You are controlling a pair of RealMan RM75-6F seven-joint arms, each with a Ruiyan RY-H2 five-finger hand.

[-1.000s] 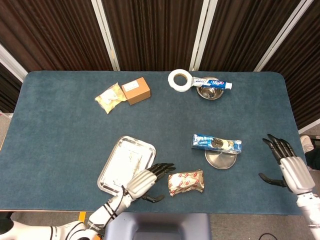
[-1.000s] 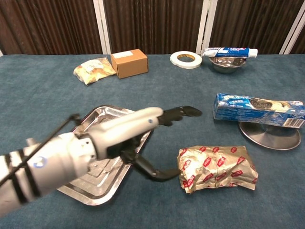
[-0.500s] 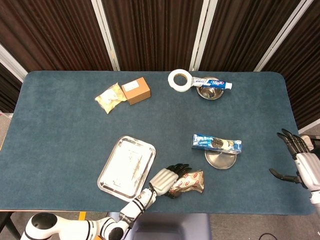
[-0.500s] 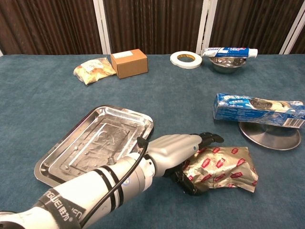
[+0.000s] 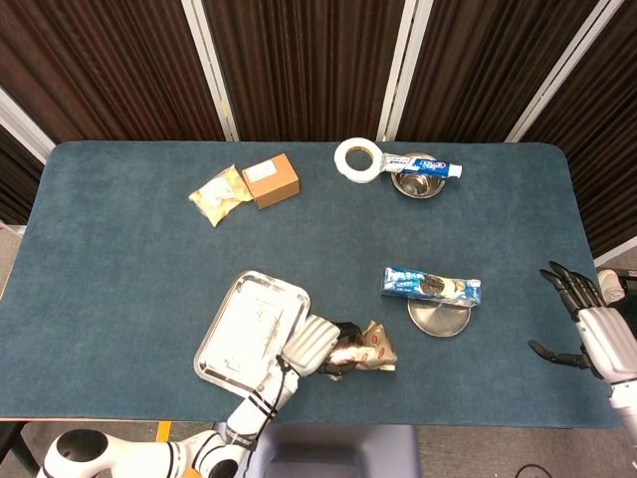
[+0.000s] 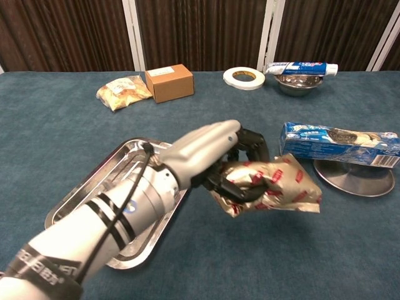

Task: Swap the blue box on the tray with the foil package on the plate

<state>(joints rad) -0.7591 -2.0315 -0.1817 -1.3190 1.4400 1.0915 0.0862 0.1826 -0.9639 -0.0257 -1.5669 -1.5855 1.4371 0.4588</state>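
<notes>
We have the crinkled gold foil package with red labels (image 6: 270,185) gripped in our left hand (image 6: 209,153), fingers curled around its left end, and in the chest view it appears lifted off the blue cloth-covered surface (image 5: 119,249), just right of the rectangular shiny metal tray (image 5: 231,329). The tray holds nothing as far as we can see.

The long blue cardboard box printed with sandwich cookies (image 5: 432,286) already lies across the far rim of the small round metal plate (image 5: 439,318), overhanging it on both sides. So we judge half of the swap done: the box is on the plate, and the foil package is off it and in our grasp. What remains is to carry the package a short way left, set it inside the tray, and let go.

Our right hand (image 5: 593,337) hovers at the right edge of the surface, well apart from everything, fingers spread and holding nothing.

At the far side, untouched, are a brown cardboard box (image 5: 270,180), a yellowish snack bag (image 5: 220,194), a roll of white tape (image 5: 358,159), and a toothpaste tube (image 5: 422,166) resting on a small metal bowl (image 5: 418,185).
</notes>
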